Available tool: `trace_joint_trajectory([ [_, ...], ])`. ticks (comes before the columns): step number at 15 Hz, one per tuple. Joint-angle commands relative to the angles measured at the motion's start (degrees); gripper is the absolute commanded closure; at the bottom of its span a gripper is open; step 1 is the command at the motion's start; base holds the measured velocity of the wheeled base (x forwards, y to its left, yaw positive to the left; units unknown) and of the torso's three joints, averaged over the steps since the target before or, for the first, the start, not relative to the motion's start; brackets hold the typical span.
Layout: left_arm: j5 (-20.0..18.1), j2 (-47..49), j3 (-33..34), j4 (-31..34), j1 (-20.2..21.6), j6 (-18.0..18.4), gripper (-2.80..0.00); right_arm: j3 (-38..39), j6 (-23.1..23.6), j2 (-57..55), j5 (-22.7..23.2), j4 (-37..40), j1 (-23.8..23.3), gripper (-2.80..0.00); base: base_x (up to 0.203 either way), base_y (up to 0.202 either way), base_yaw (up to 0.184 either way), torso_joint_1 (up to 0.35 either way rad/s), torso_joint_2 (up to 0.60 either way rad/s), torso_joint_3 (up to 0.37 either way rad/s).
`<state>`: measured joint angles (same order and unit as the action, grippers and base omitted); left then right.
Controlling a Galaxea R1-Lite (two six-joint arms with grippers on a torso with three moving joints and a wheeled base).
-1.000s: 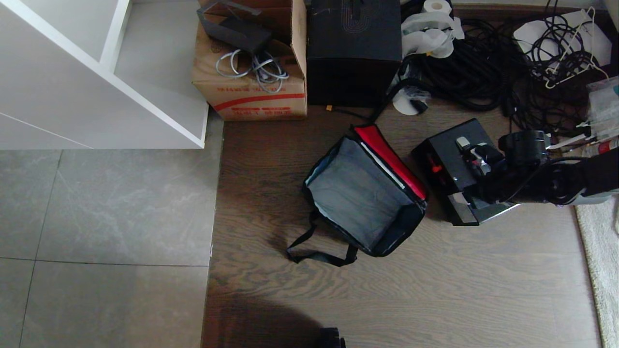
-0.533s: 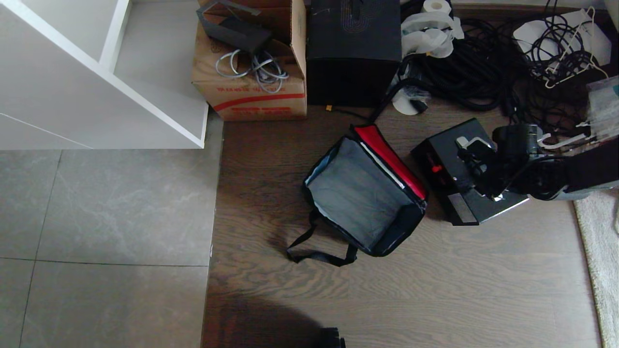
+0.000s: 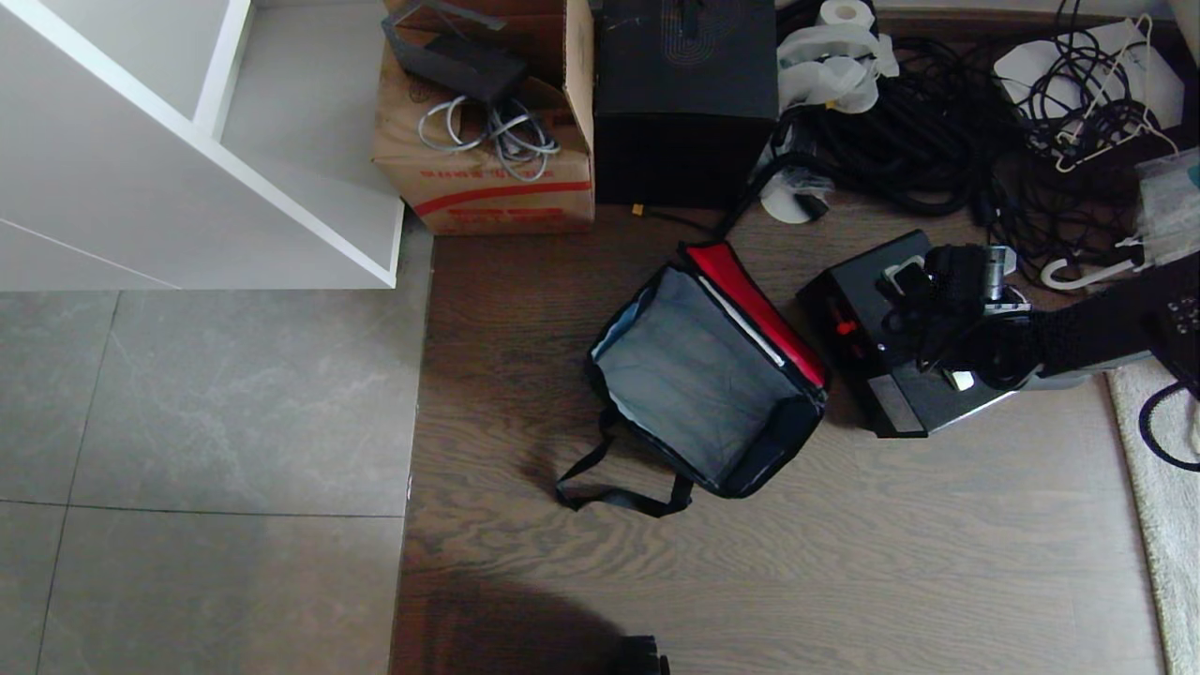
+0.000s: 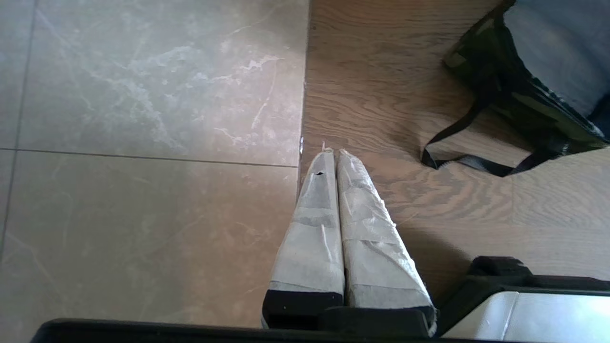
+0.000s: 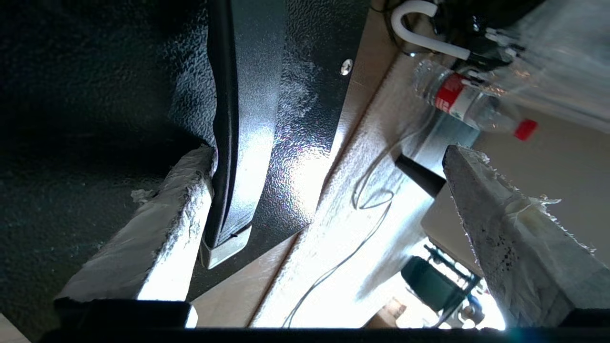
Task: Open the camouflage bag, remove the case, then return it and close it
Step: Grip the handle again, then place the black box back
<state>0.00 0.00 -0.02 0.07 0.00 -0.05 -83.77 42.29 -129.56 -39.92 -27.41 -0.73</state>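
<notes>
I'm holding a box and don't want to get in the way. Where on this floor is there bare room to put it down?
The grey tiles beside the white shelf are bare, as are the wood planks between the camouflage bag and the rug. It is crowded along the back: cardboard box, cables and the case.

Daylight falls soft and even across the head view, leaving the grey tiles (image 3: 206, 394) pale and the wooden floor (image 3: 844, 562) clear in its grain. A dark rounded shadow sits at the bottom edge of the wood, and the camouflage bag (image 3: 708, 375) casts a soft shadow toward the tiles. The tangle of black cables (image 3: 937, 131) loses detail in darkness. In the right wrist view, strong glare burns out the floor and gleams off the case (image 5: 295, 119), whose far side sinks into black; the plastic bottle (image 5: 469, 107) looks slightly smeared.
</notes>
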Motion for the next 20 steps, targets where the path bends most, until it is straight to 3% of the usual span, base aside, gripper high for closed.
trace_joint_trajectory([
  [1, 0.00, 0.05, 0.02, 0.01, 0.00, -0.04, 0.00, -1.55, -1.24, -1.67, -0.96, -0.27, 0.48, -2.80, 0.000, 0.000, 0.000, 0.000, 0.00, 0.000],
  [11, 0.00, 0.00, 0.02, 0.01, 0.00, -0.04, 0.00, -3.44, -1.77, -7.61, -4.44, -8.42, 0.30, -2.80, 0.000, 0.000, 0.000, 0.000, 0.00, 0.000],
  [20, 0.00, 0.09, 0.02, 0.01, 0.00, -0.04, 0.00, -10.80, 2.64, -8.79, -4.10, -6.69, -7.03, -2.80, 0.000, 0.000, 0.000, 0.000, 0.00, 0.000],
])
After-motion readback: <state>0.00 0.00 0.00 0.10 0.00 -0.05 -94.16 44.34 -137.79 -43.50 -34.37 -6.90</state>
